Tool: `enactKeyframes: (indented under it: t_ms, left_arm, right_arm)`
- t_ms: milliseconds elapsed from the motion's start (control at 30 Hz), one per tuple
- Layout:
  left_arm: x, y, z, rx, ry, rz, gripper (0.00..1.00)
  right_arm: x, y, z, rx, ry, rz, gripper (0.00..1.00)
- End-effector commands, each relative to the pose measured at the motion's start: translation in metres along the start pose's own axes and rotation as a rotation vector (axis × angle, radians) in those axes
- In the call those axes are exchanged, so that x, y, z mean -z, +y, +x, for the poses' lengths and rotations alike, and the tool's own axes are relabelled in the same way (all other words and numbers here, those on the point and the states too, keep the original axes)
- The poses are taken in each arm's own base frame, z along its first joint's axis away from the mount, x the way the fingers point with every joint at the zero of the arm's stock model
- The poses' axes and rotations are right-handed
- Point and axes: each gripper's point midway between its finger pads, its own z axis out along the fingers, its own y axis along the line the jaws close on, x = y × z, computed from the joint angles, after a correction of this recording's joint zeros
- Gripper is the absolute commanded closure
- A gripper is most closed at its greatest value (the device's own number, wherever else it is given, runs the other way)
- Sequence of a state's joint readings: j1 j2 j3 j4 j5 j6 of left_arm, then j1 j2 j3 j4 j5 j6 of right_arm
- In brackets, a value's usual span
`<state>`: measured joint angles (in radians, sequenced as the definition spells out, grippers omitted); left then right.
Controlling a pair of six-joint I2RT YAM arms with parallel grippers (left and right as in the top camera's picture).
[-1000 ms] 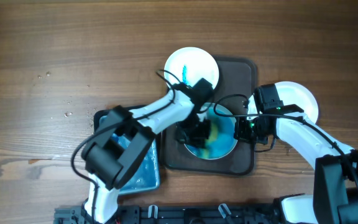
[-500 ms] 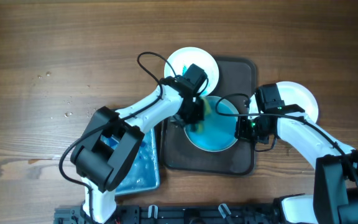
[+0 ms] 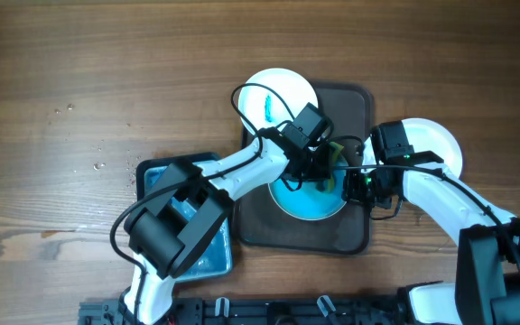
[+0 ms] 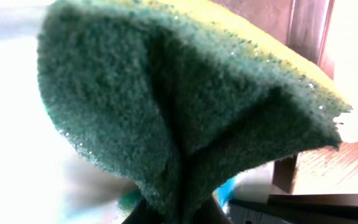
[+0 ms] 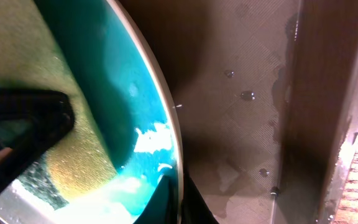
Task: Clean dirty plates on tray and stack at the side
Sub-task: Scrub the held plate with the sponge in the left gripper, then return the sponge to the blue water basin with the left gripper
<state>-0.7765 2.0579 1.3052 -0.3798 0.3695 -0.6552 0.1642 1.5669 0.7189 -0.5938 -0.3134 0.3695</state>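
The white-shelled left arm with black joints reaches up and to the right from its base. Its elbow is bent low and its forearm slants toward the wrist. Its black two-finger left gripper points down with the jaws pinched tight on a green-and-yellow scouring sponge, which folds into a crease just ahead of the fingertips. The white right arm curves in from the near right, its black wrist block cocked above its own tool. The black right gripper faces the left one, close beside it, and is clamped on the right rim of a round blue plate with a pale rim.
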Motion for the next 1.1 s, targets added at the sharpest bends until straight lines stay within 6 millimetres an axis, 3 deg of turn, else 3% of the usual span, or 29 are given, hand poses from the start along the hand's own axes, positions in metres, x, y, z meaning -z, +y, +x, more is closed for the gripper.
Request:
enactKeyframes:
  t_ms: [0,100,233,267,367,500,567,667,767,867,967,1067]
  left_arm:
    - [-0.021,0.004,0.032,0.029,0.136,0.026,0.96]
    - [-0.016,0.036,0.021,0.071,0.092,-0.095,0.96]
    - [0.010,0.102,-0.004,0.107,-0.004,-0.368,0.96]
    - [0.016,0.110,-0.005,0.103,-0.002,-0.402,0.96]
    - [0.032,0.111,0.001,0.110,0.041,-0.411,0.96]
    - [0.052,0.074,0.016,0.125,0.115,-0.262,0.96]
    - [0.070,0.054,0.023,0.124,0.134,-0.186,0.96]
    - [0.112,0.045,0.024,0.124,0.089,-0.184,0.96]
    - [0.164,0.065,0.017,0.141,-0.037,-0.297,0.96]
    - [0.222,0.107,0.015,0.221,-0.164,-0.474,0.96]
    - [0.247,0.134,0.027,0.315,-0.155,-0.544,0.96]
    - [0.248,0.157,0.039,0.382,-0.112,-0.581,0.96]
  right_arm:
    - [-0.007,-0.012,0.006,0.023,0.020,0.061,0.96]
    - [-0.007,-0.012,0.006,0.024,0.020,0.061,0.95]
    - [-0.007,-0.012,0.006,0.025,0.019,0.060,0.96]
    - [-0.007,-0.012,0.005,0.025,0.019,0.061,0.96]
    - [-0.007,-0.012,0.005,0.028,0.019,0.061,0.96]
    - [-0.007,-0.012,0.005,0.028,0.019,0.061,0.96]
    - [-0.007,-0.012,0.006,0.028,0.020,0.061,0.96]
    - [-0.007,-0.013,0.008,0.025,0.027,0.063,0.96]
    - [-0.007,-0.013,0.008,0.025,0.030,0.064,0.96]
    - [-0.007,-0.013,0.008,0.025,0.029,0.064,0.96]
    - [-0.007,-0.013,0.007,0.022,0.025,0.063,0.96]
    - [-0.007,-0.012,0.005,0.022,0.019,0.060,0.96]
